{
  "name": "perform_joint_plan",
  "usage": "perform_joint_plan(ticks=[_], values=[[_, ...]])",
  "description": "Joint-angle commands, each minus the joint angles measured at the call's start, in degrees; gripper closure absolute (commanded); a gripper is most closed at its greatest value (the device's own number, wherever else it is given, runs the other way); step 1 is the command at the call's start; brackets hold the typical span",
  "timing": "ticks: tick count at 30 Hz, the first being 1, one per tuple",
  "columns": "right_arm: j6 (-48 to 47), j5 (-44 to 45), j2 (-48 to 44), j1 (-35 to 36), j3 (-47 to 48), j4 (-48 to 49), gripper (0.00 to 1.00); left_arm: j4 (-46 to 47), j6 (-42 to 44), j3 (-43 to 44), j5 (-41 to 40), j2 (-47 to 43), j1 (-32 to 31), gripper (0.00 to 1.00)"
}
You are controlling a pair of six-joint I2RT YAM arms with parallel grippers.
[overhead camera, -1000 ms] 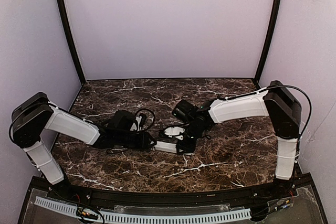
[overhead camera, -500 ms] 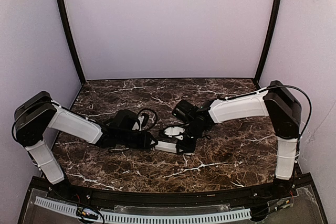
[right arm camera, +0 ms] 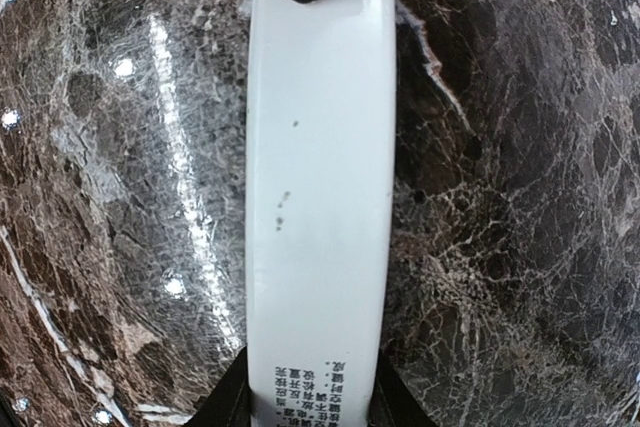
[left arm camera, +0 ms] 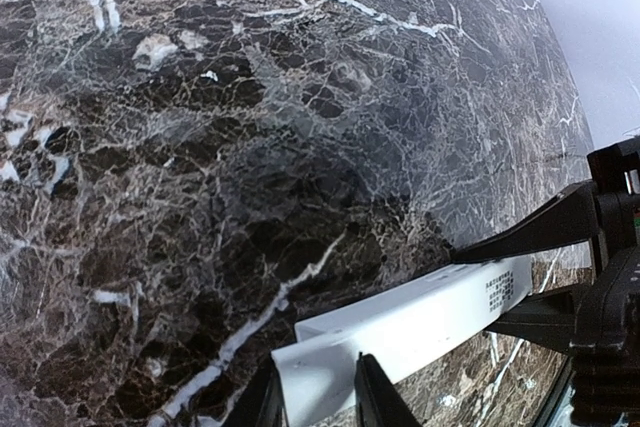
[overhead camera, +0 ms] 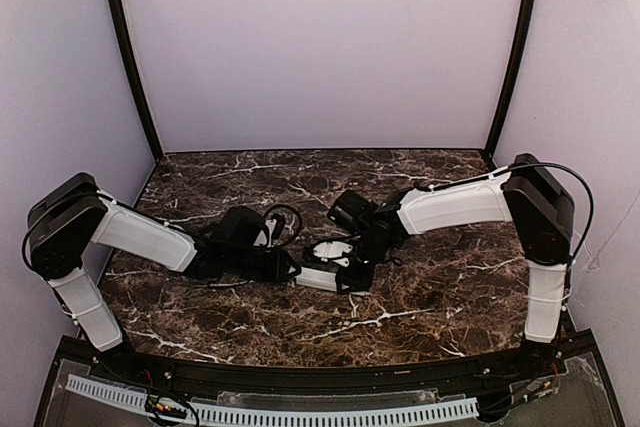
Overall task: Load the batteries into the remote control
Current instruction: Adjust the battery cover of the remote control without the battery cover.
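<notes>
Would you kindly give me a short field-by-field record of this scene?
remote: white, spans between both grippers, mid-table
left gripper: jaws closed on the remote's plain end
right gripper: jaws closed on the remote's printed end
batteries: none in view
contact with table: cannot tell
</notes>
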Motion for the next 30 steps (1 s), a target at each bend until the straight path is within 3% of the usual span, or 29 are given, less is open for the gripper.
perform_joint_plan(ticks=[1,13,18,23,30], values=[[0.82,1.96,1.69,0.59,-0.8,0.21,0.68,-1.9,1.61,1.6,1.15,0.52,-1.21,0.75],[0.93,2.84,1.66,0.57,-0.69,0.22,0.65,-4.94,1.12,2.49,-0.07,0.08,-1.19,0.75],[0.92,2.83,1.38,0.59,-0.77,0.26,0.64,-6.38,1.18,2.54,-2.5,-0.75,-1.24,0.69],[1.23,2.61,0.93,0.58,-1.1,0.28,0.55,-6.97,1.72,2.76,-3.36,-1.25,-1.16,0.58],[1.95,1.7,-2.05,0.44,-1.57,2.16,0.47,-7.55,2.35,3.19,-3.61,-1.32,-1.16,0.56]])
